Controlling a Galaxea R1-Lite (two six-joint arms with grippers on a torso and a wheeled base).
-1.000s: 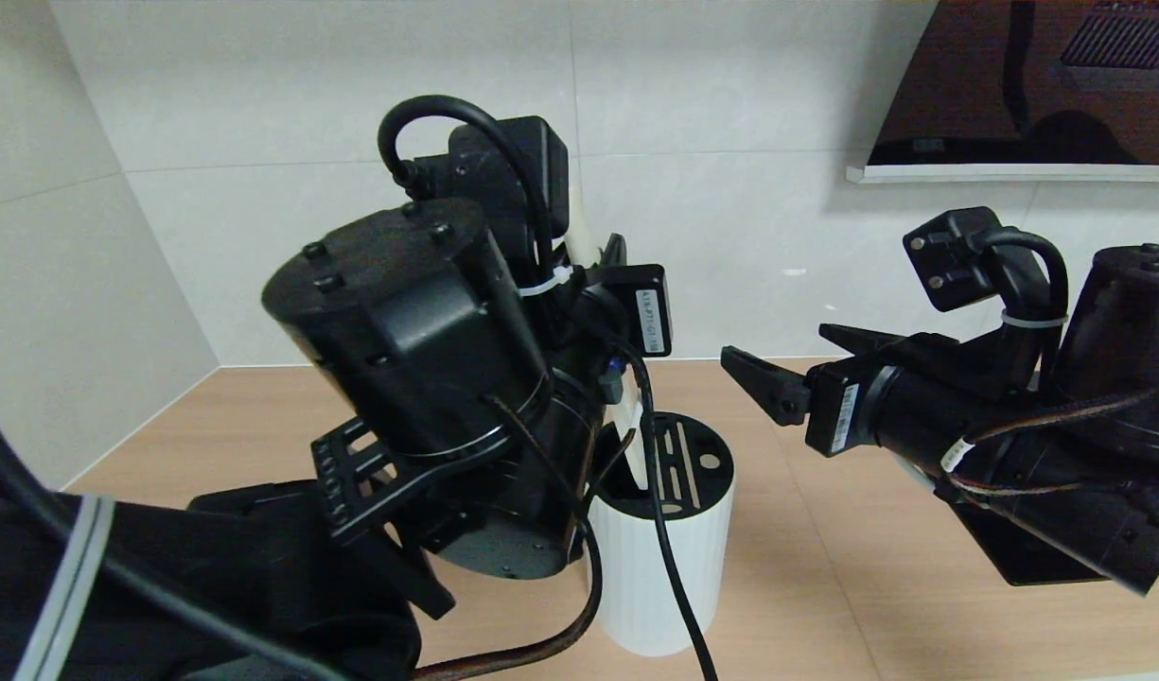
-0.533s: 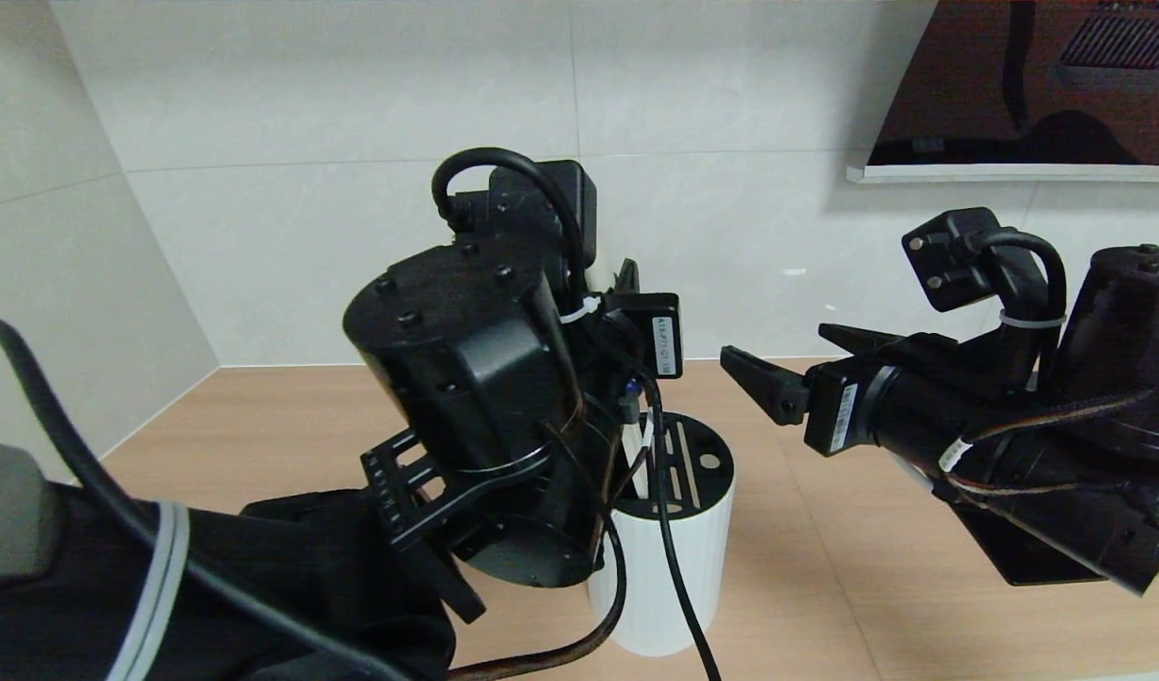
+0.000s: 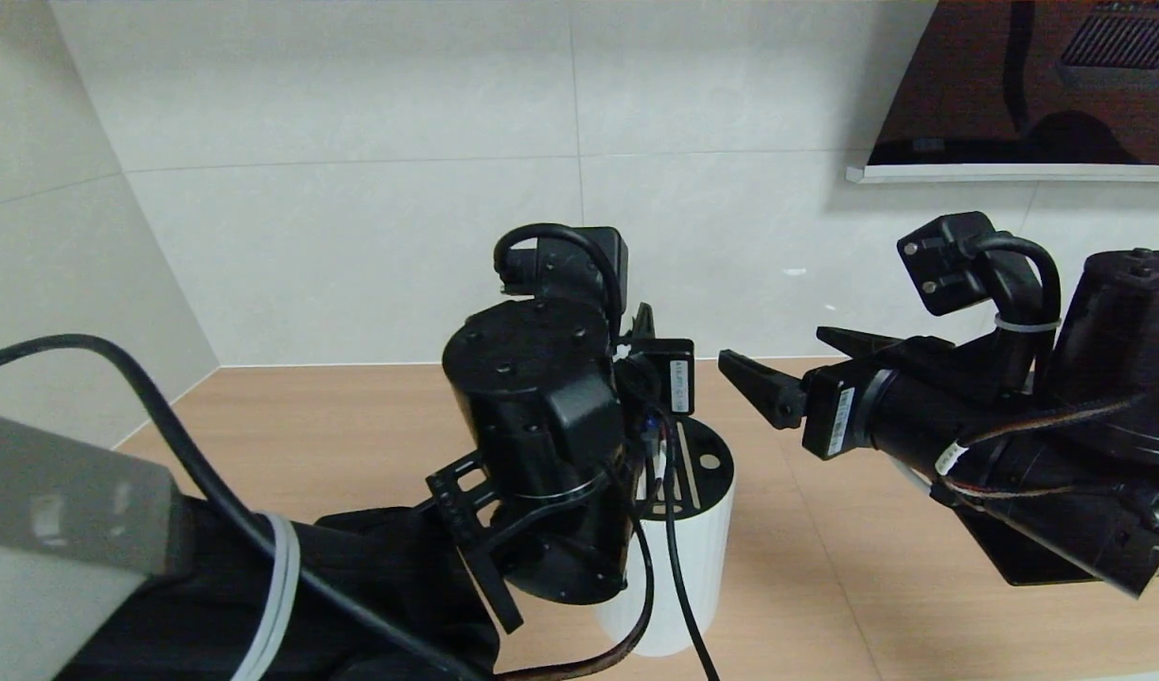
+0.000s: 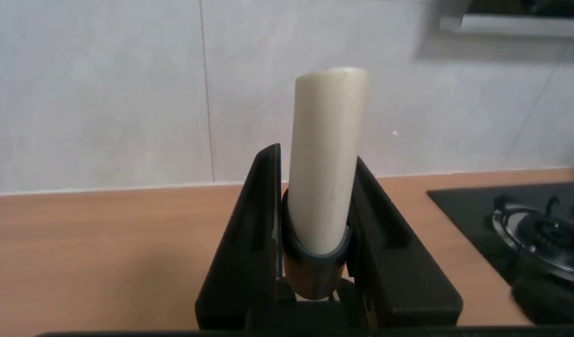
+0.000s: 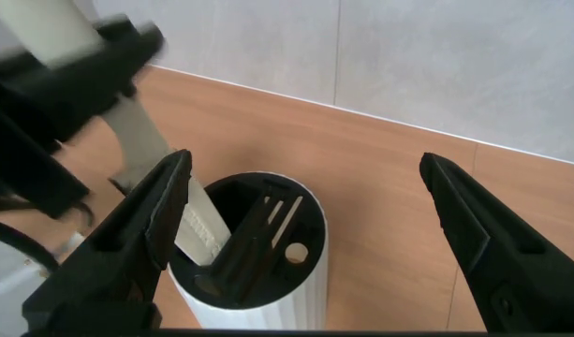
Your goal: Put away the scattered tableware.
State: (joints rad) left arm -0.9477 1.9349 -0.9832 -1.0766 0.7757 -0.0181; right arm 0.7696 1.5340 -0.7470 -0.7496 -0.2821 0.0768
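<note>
- Since the earlier frames, the left arm has travelled forward and down over the white holder (image 3: 704,539). The right arm has not shifted noticeably.
- The left gripper (image 4: 316,201) is clamped on the cream handle of a knife (image 4: 330,131), one finger on each side of the handle. The handle end projects past the fingers.
- The right wrist view shows the pale blade (image 5: 198,227) tilted, with its lower end already inside the wide dark opening of the holder. The narrower slots beside it are unoccupied. How deep the blade sits cannot be told.
- The grip on the handle leaves the blade free below the fingers, which suits a straight drop into the opening.
- Left arm pose: the wrist is above the near side of the holder and the tool points about level and away from the robot.
- The right gripper (image 3: 774,345) is spread wide and carries nothing. It hangs level, just beside and above the holder on the robot's right, fingers pointing towards it.
- The holder stands upright on the wooden counter (image 3: 333,426), near the tiled wall.
- Judgement: the insertion step is in hand, and release is appropriate only once the blade is seated.
</note>
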